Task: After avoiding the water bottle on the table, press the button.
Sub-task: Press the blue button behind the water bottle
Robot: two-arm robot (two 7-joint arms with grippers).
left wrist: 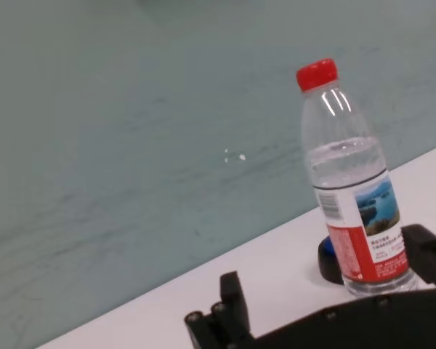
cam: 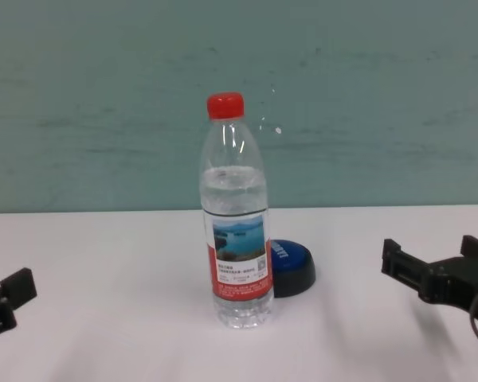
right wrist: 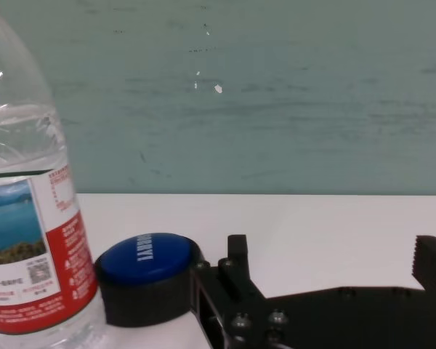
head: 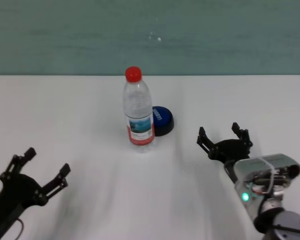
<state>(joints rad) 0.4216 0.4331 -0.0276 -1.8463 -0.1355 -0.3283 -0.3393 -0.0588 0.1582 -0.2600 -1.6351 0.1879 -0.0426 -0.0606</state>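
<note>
The water bottle (head: pixel 138 108) stands upright mid-table, clear with a red cap and a lake label; it also shows in the chest view (cam: pixel 236 223) and both wrist views (left wrist: pixel 352 196) (right wrist: pixel 30 211). Just behind and right of it sits the blue dome button (head: pixel 162 120) (cam: pixel 291 267) (right wrist: pixel 147 275) on its black base, partly hidden by the bottle (left wrist: pixel 328 258). My right gripper (head: pixel 224 138) (right wrist: pixel 330 258) is open, low over the table (head: pixel 80 115), right of the button and nearer me. My left gripper (head: pixel 40 170) is open at the near left, far from both.
A teal wall (head: pixel 150 35) rises behind the table's far edge. White tabletop stretches between the two grippers and around the bottle.
</note>
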